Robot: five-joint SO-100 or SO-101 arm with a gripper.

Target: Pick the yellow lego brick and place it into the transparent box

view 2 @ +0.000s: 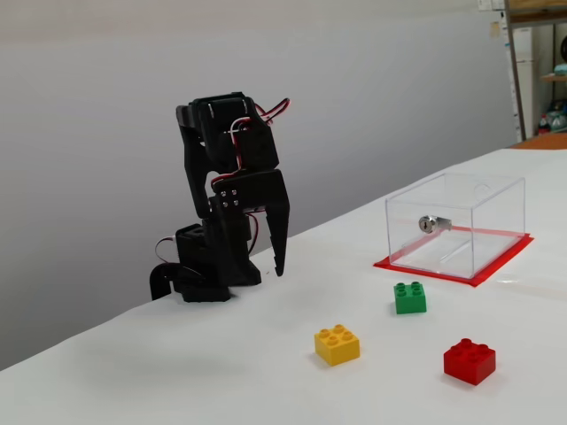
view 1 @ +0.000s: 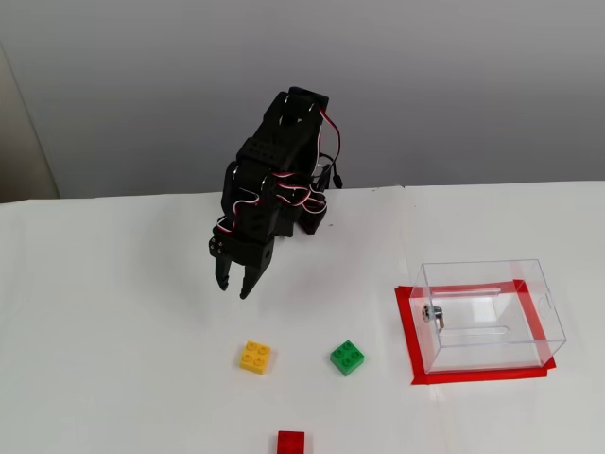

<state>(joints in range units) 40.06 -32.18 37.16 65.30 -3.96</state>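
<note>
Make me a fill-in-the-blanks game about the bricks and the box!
1. The brick nearest the end effector is ____.
2. The transparent box stands on a patch of ____ tape.
3. Between the yellow lego brick and the box lies the ____ brick.

Missing words: yellow; red; green

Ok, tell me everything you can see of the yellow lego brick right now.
The small square yellow plastic lego brick has four round studs on top in a two-by-two grid and looks glossy and undamaged. It sits flat and upright on the white table, slightly rotated in a fixed view. Nothing touches it: the black hand hovers above and behind it, the green brick and red brick lie apart from it, and it is outside the clear plastic box.
</note>
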